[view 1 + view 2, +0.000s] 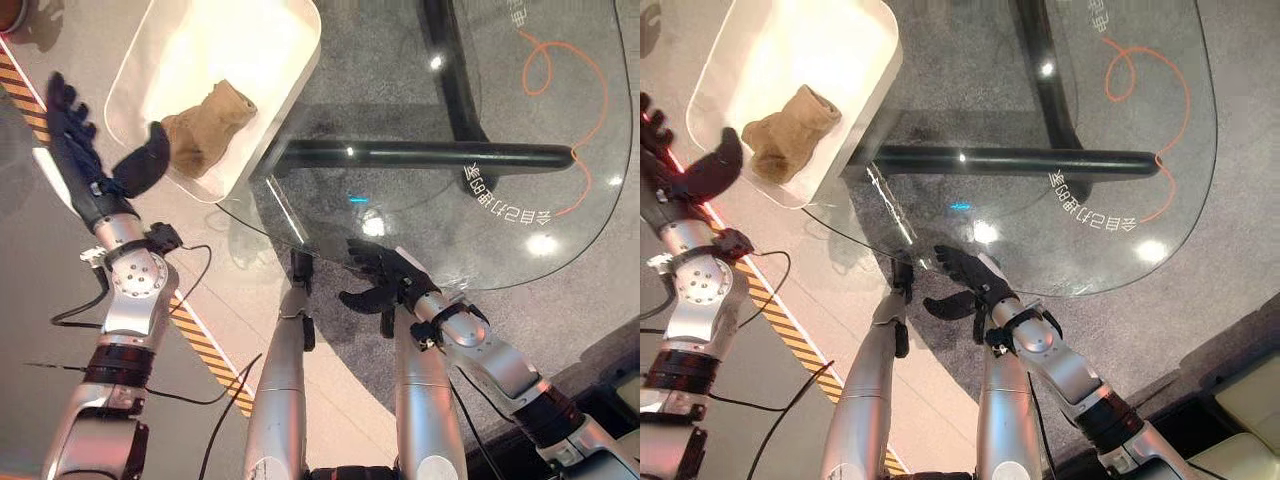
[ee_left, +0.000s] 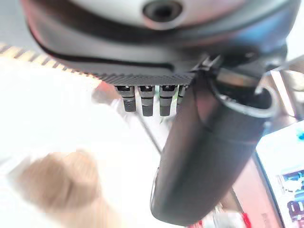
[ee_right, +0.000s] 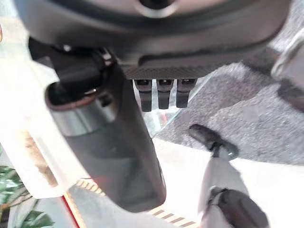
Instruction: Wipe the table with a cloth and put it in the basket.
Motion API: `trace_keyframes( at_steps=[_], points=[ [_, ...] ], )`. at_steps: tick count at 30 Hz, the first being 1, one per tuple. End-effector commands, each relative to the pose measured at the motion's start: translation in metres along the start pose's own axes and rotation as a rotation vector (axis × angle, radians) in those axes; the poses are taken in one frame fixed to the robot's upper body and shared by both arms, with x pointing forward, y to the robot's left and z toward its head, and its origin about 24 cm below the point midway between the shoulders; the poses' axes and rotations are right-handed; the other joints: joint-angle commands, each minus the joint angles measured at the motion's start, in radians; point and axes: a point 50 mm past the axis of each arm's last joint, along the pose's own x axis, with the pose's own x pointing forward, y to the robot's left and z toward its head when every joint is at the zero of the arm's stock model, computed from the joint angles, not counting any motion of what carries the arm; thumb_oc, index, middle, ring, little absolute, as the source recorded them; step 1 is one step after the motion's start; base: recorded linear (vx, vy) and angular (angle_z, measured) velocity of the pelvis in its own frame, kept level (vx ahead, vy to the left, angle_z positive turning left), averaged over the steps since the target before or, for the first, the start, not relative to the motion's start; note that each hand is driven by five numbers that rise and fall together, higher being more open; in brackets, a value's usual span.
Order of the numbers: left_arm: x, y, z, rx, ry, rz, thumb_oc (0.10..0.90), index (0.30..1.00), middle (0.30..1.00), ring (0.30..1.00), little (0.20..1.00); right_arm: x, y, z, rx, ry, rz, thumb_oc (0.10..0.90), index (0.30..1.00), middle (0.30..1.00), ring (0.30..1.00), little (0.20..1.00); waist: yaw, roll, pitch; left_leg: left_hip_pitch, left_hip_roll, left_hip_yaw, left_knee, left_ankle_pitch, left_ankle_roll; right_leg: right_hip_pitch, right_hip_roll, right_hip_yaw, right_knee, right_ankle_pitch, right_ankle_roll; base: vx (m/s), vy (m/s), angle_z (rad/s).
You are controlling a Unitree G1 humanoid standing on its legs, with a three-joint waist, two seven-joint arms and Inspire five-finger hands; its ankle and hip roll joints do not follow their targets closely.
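A: Where's the cloth (image 1: 208, 128)?
B: Inside the basket (image 1: 290, 40). Left hand (image 1: 85, 160) beside the basket, fingers spread, empty; right hand (image 1: 385, 278) relaxed, empty, at the desk (image 1: 520, 170) edge.
A: Next?
B: Likely only withdrawing.

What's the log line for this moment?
cloth: in basket, released | left hand: open, beside basket | right hand: open, at table edge | stage: cloth deposited

White print on the glass table (image 1: 560, 130) is unreadable, mirrored.
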Motion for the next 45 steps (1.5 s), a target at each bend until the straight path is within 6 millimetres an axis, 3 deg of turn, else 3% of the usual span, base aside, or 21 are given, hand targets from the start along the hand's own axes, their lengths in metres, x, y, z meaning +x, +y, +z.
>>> trace_keyframes(
  at_steps=[1,5,8,13,17,22,26,28,29,34,38,45],
  points=[
    [-0.015,-0.005,0.014,-0.080,-0.059,-0.186,0.800,0.900,0.900,0.900,0.900,-0.011,0.014,0.010,0.014,-0.134,0.037,0.800,0.900,0.900,0.900,0.900,0.017,-0.016,-0.024,0.033,-0.104,0.086,0.089,-0.140,0.079,0.087,0.103,-0.005,-0.196,0.094,0.018,-0.06,-0.123,0.07],
    [-0.045,-0.014,-0.006,-0.197,0.071,-0.379,0.800,0.900,0.900,0.900,0.900,-0.017,0.007,0.001,0.015,-0.142,0.021,0.800,0.900,0.900,0.900,0.900,0.026,-0.024,-0.024,0.072,-0.102,0.066,0.069,-0.128,0.077,0.132,0.112,-0.016,-0.209,0.093,0.018,-0.07,-0.117,0.03],
    [-0.050,-0.014,-0.013,-0.231,0.117,-0.402,0.800,0.900,0.900,0.900,0.900,-0.018,0.005,-0.002,0.020,-0.140,0.013,0.800,0.900,0.900,0.900,0.900,0.027,-0.026,-0.024,0.087,-0.101,0.061,0.061,-0.125,0.076,0.148,0.114,-0.019,-0.214,0.092,0.018,-0.06,-0.091,0.00],
    [-0.090,-0.011,-0.057,-0.500,0.404,-0.436,0.800,0.900,0.900,0.900,0.900,-0.025,0.001,-0.030,0.125,-0.099,-0.060,0.800,0.900,0.900,0.900,0.900,0.040,-0.035,-0.024,0.196,-0.094,0.029,0.005,-0.101,0.069,0.259,0.119,-0.042,-0.240,0.084,0.016,-0.11,-0.160,0.07],
    [-0.107,-0.009,-0.076,-0.497,0.521,-0.428,0.800,0.900,0.900,0.900,0.900,-0.023,0.000,-0.046,0.193,-0.051,-0.112,0.800,0.900,0.900,0.900,0.900,0.048,-0.040,-0.024,0.262,-0.090,0.015,-0.015,-0.098,0.063,0.329,0.117,-0.056,-0.253,0.076,0.014,-0.10,-0.134,0.04],
    [-0.136,0.005,-0.109,-0.475,0.722,-0.365,0.800,0.900,0.900,0.900,0.900,-0.024,-0.001,-0.084,0.270,0.079,-0.183,0.800,0.900,0.900,0.900,0.900,0.055,-0.045,-0.024,0.402,-0.084,-0.004,-0.041,-0.105,0.051,0.480,0.114,-0.063,-0.285,0.061,0.006,-0.07,-0.081,0.05],
    [-0.161,0.018,-0.133,-0.349,0.878,-0.309,0.800,0.900,0.900,0.900,0.900,-0.029,0.004,-0.115,0.308,0.213,-0.234,0.800,0.900,0.900,0.900,0.900,0.055,-0.052,-0.024,0.514,-0.078,-0.017,-0.070,-0.109,0.045,0.607,0.104,-0.067,-0.333,0.065,0.000,-0.03,-0.042,0.01],
    [-0.198,0.036,-0.155,-0.258,1.049,-0.235,0.800,0.900,0.900,0.900,0.900,-0.041,0.012,-0.147,0.340,0.367,-0.267,0.800,0.900,0.900,0.900,0.900,0.058,-0.059,-0.085,0.585,-0.071,-0.023,-0.113,-0.109,0.042,0.694,0.097,-0.072,-0.391,0.071,-0.001,0.04,-0.048,0.01],
    [-0.201,0.037,-0.156,-0.248,1.062,-0.232,0.800,0.900,0.900,0.900,0.900,-0.042,0.013,-0.149,0.344,0.379,-0.270,0.800,0.900,0.900,0.900,0.900,0.058,-0.060,-0.089,0.591,-0.070,-0.024,-0.117,-0.109,0.042,0.701,0.097,-0.073,-0.395,0.071,-0.001,0.07,-0.025,0.01],
    [-0.264,0.062,-0.178,-0.142,1.339,-0.169,0.800,0.900,0.900,0.900,0.900,-0.072,0.028,-0.199,0.410,0.637,-0.306,0.800,0.900,0.900,0.900,0.900,0.056,-0.071,-0.213,0.715,-0.057,-0.021,-0.192,-0.118,0.041,0.837,0.098,-0.065,-0.485,0.072,0.004,0.12,0.003,0.01],
    [-0.295,0.079,-0.182,-0.114,1.465,-0.052,0.800,0.900,0.900,0.900,0.900,-0.099,0.040,-0.227,0.390,0.819,-0.330,0.800,0.900,0.900,0.900,0.900,0.048,-0.074,-0.287,0.770,-0.047,-0.005,-0.201,-0.138,0.048,0.890,0.098,-0.055,-0.505,0.067,0.002,0.11,0.049,-0.02],
    [-0.327,0.103,-0.181,0.059,1.644,0.002,0.800,0.900,0.900,0.900,0.900,-0.133,0.057,-0.251,0.406,1.040,-0.334,0.800,0.900,0.900,0.900,0.900,0.040,-0.070,-0.377,0.837,-0.034,0.005,-0.225,-0.155,0.058,0.948,0.108,-0.035,-0.523,0.056,0.002,0.10,0.030,-0.05]
  ],
)
